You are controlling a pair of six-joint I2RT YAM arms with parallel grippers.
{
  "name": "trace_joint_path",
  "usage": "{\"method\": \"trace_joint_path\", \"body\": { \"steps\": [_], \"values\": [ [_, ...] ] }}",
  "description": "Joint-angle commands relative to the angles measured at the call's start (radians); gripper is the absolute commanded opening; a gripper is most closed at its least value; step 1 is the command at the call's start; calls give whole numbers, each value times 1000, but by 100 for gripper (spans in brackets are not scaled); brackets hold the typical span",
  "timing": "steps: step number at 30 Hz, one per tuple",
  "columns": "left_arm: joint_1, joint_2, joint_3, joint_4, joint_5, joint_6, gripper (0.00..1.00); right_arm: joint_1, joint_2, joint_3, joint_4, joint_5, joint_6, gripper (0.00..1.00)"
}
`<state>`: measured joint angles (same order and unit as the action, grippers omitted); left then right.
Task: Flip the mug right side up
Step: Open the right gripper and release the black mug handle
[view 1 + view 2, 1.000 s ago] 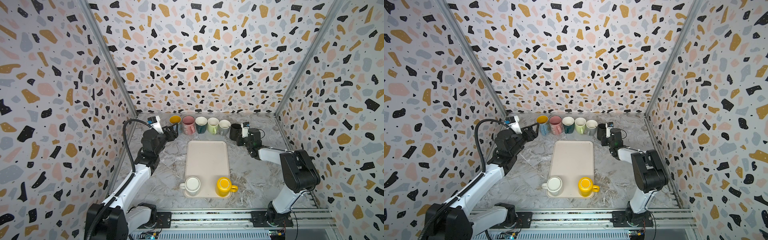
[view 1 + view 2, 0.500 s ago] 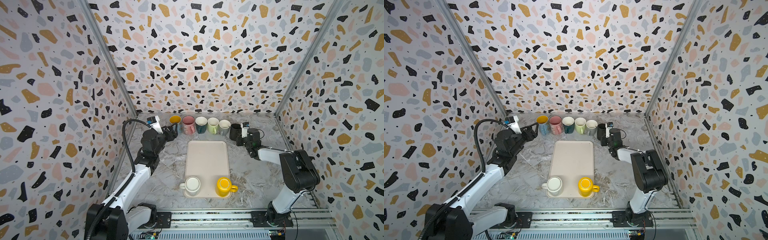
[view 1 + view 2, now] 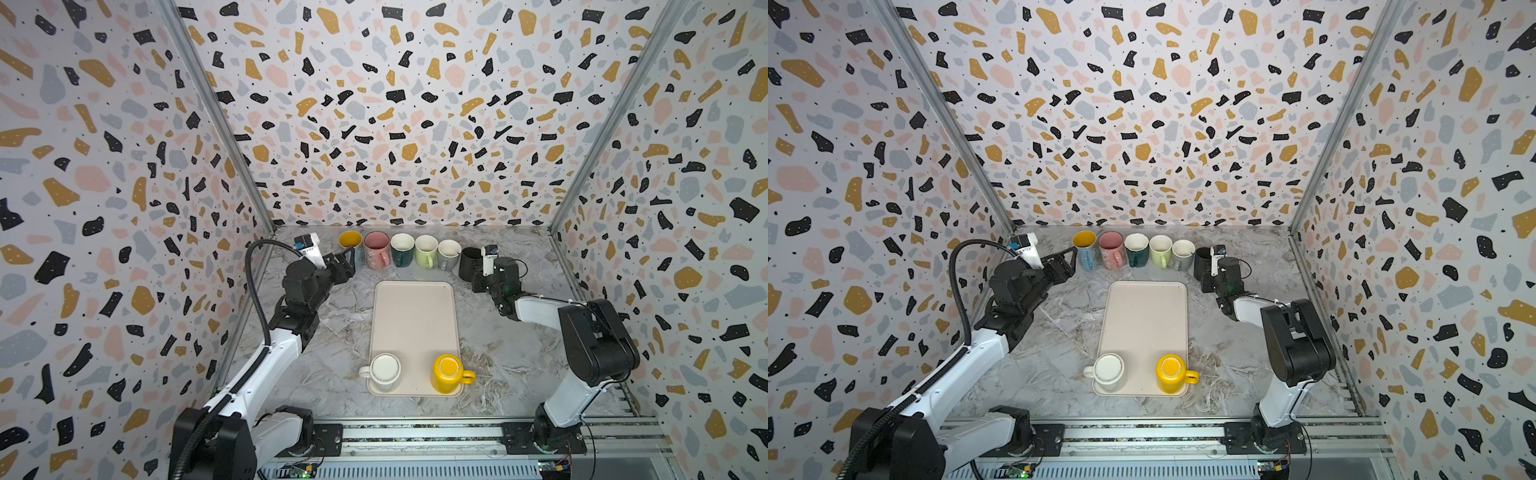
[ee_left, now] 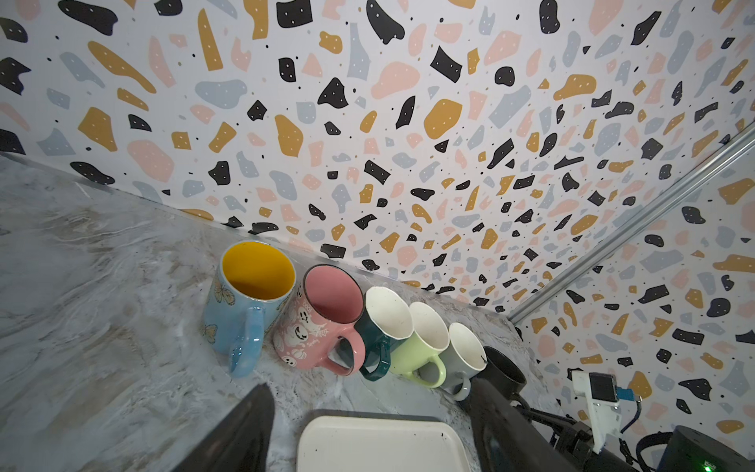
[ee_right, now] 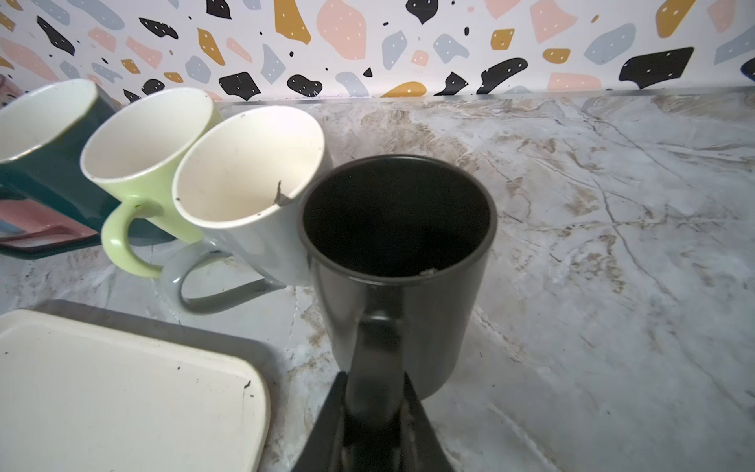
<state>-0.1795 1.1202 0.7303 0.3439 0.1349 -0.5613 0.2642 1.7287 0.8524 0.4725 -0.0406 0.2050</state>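
Note:
A black mug (image 5: 396,229) stands upright, mouth up, at the right end of the back row (image 3: 469,262) (image 3: 1202,259). My right gripper (image 5: 374,392) is shut on its handle, low over the table (image 3: 478,282). On the near end of the cream tray (image 3: 413,316) a white mug (image 3: 384,370) and a yellow mug (image 3: 448,372) sit upside down, bases up. My left gripper (image 4: 369,386) is open and empty, high over the table, short of the blue mug (image 4: 245,302) at the row's left end (image 3: 347,259).
Along the back wall stand upright pink (image 3: 377,249), teal (image 3: 402,249), light green (image 3: 426,250) and grey (image 3: 449,253) mugs, close together, handles toward the front. The grey mug touches the black one. Patterned walls enclose three sides.

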Motion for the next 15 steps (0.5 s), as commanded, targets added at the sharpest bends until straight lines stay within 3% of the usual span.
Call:
{"method": "trace_joint_path", "body": {
  "steps": [1, 7, 15],
  "values": [
    [8, -23, -14, 26, -7, 14, 76, 7, -8, -6, -26, 2, 16, 22],
    [8, -24, -20, 27, -9, 11, 76, 11, -8, -17, -26, 5, 25, 30],
    [12, -25, -22, 26, -11, 11, 76, 10, 7, 2, -33, 9, 30, 28]
  ]
}}
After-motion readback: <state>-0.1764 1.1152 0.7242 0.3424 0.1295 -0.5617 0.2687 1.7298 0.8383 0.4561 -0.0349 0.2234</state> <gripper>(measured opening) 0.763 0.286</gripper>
